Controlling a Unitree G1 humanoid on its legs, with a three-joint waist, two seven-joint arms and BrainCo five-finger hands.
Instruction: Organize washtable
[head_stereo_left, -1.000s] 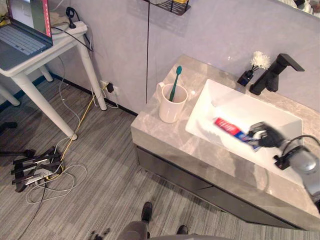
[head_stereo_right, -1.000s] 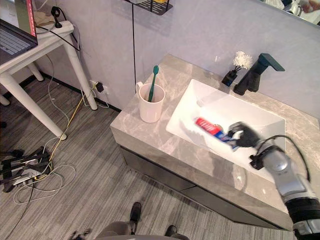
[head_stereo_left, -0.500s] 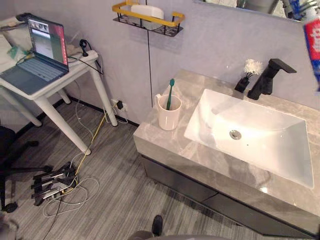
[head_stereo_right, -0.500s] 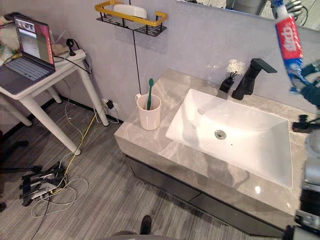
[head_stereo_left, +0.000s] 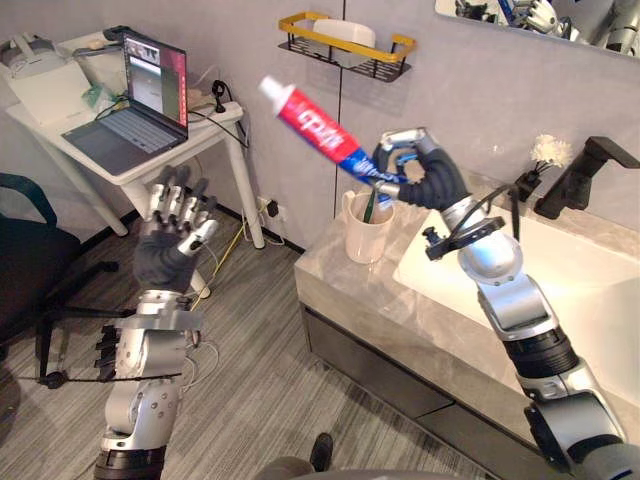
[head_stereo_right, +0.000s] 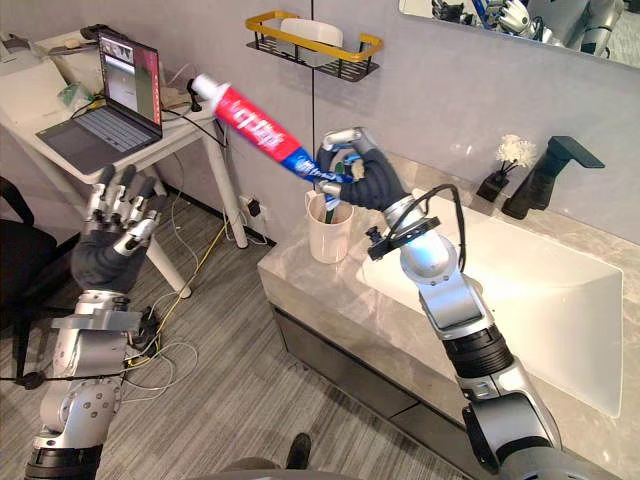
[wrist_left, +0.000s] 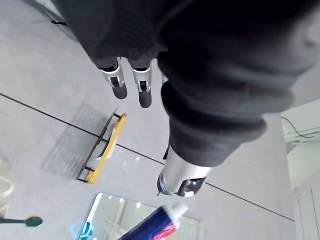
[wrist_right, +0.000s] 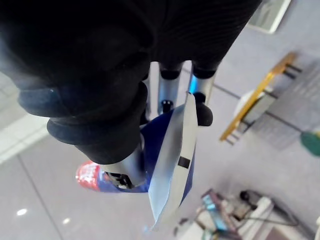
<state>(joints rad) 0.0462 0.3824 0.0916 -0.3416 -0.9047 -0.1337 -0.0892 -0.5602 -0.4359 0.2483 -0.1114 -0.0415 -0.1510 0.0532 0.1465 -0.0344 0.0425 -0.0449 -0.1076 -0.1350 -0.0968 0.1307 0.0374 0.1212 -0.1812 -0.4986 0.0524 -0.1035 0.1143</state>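
Gripping the tube (head_stereo_left: 320, 128) by its flat crimped tail in the right hand (head_stereo_left: 418, 172), curling fingers and thumb round that end and letting the long body jut out past the fingertips, slanting up and away, with the white cap at the far tip. Judging it light, soft and easily dented, with a slick printed skin, so probably prone to swinging or sliding when pinched this far back. Taking it nearer the middle, across the broad faces, would likely be steadier, squeezing only gently to avoid forcing paste toward the cap. Hovering in the air, touching nothing but the hand, just above the cup (head_stereo_left: 363, 232) on the counter (head_stereo_left: 340, 275). Guessing that cup, already carrying a green brush (head_stereo_left: 371, 206), to be the likely home for the tube. Leaving the sink (head_stereo_right: 570, 290) beyond the wrist and the shelf (head_stereo_left: 345, 45) on the wall above and behind the tube. Holding the left hand (head_stereo_left: 178, 225) up well apart, out beyond the cap end, spreading its fingers straight and carrying nothing.
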